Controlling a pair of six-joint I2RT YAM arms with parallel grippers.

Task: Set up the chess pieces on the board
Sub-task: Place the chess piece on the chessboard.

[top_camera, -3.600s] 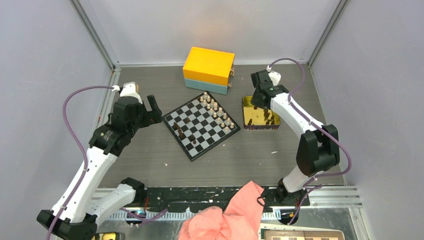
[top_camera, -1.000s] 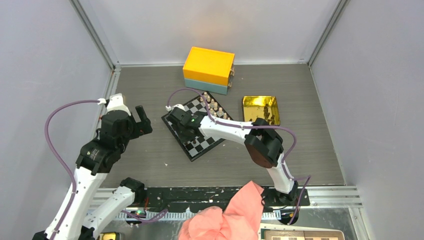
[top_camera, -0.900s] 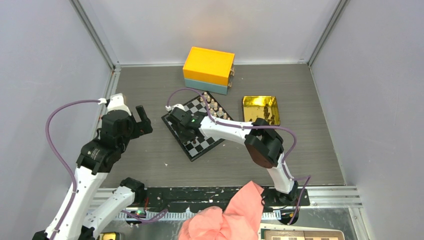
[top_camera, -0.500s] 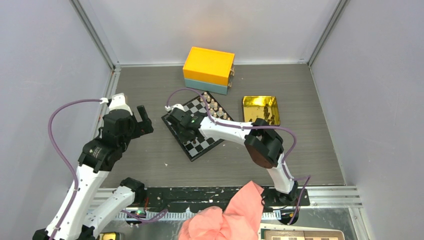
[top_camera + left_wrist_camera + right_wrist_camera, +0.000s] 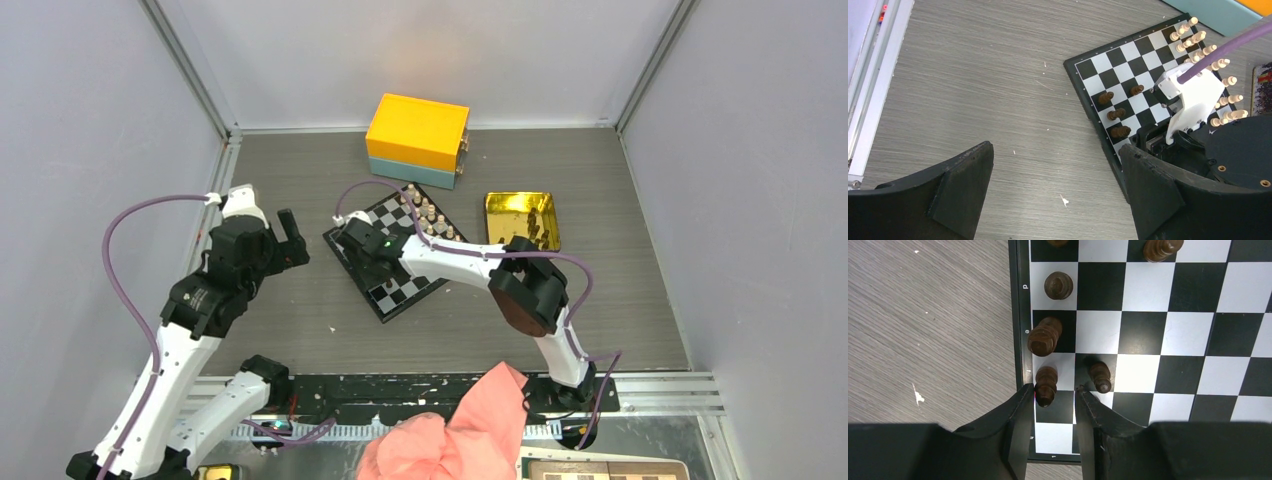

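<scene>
The dark chess pieces [image 5: 1046,385] look like turned wood with a soft sheen. The board [image 5: 1143,375] is smooth and faintly glossy. The table [image 5: 923,315] shows matt grey wood grain. The tin [image 5: 510,215] at right is mirror-bright gold metal; the pink cloth [image 5: 450,435] at bottom looks soft and matt.

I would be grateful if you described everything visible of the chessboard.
The chessboard is small, flat and square, with black and white checkers and a thin dark border carrying tiny white letters. It lies flat on the grey wood-grain table, turned at an angle. Light tan pieces stand in two rows along one edge. A few dark brown pieces stand near the opposite edge, where the right claw reaches in, jaws apart.
</scene>
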